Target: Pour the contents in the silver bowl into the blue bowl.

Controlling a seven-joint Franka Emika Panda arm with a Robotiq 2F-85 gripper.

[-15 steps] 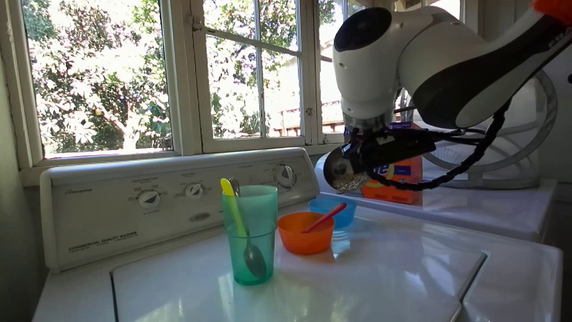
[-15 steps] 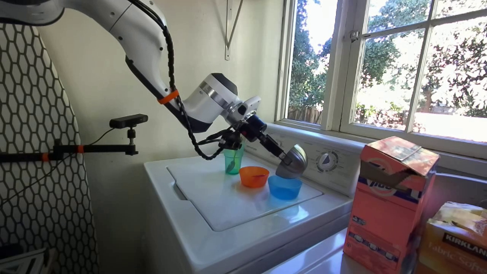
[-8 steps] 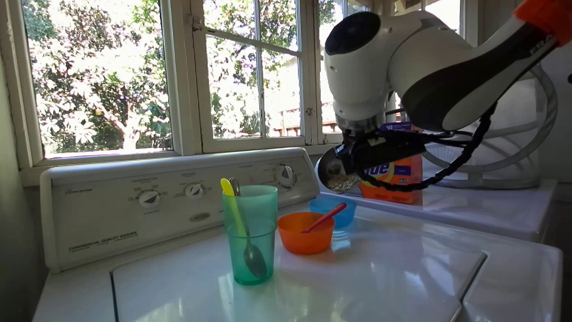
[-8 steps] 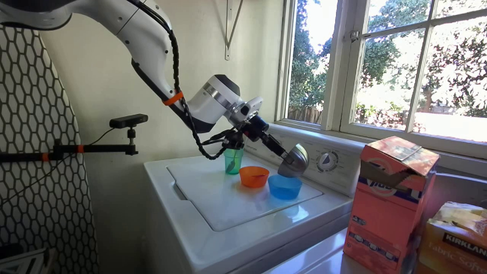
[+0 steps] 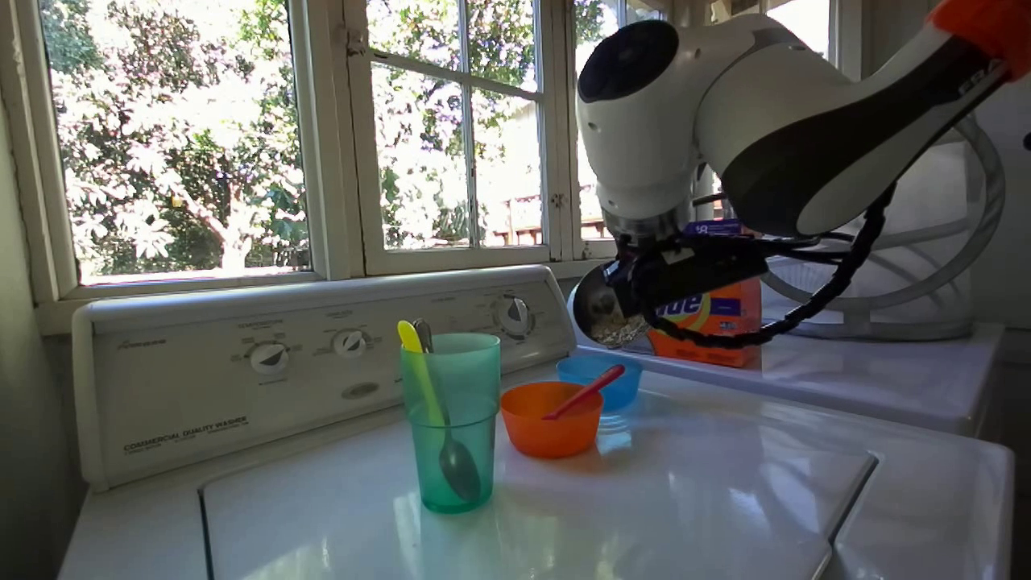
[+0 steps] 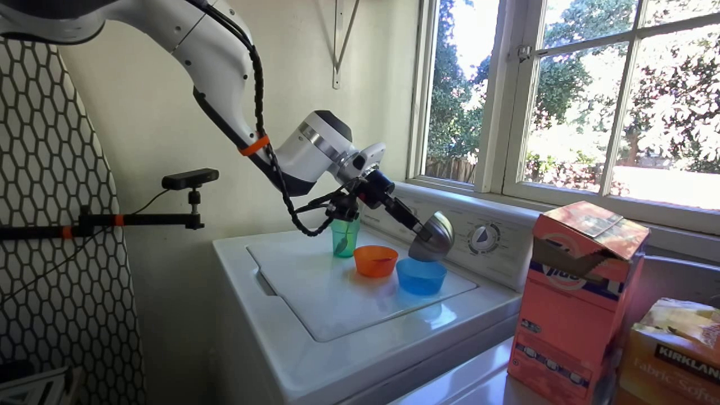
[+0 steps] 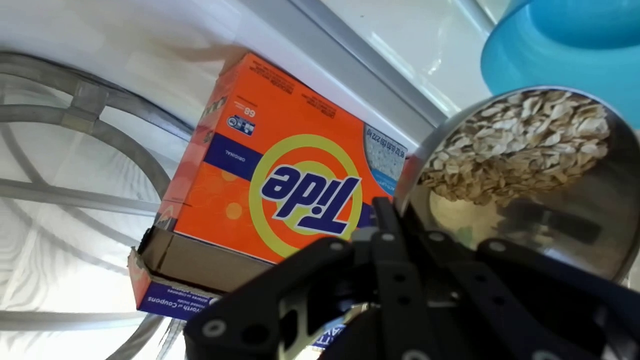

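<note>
The gripper (image 7: pixel 401 220) is clamped on the rim of the silver bowl (image 6: pixel 437 241), holding it tilted above the blue bowl (image 6: pixel 422 278). Oats (image 7: pixel 520 145) lie heaped inside the silver bowl

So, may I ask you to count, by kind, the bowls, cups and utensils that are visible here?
Bowls: 3 (silver bowl, blue bowl, orange bowl)
Cups: 1 (teal cup)
Utensils: 3 (yellow utensil, metal spoon, red utensil)
Total: 7

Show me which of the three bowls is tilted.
The silver bowl, held by the gripper; the blue bowl and the orange bowl stand upright on the washer.
</note>
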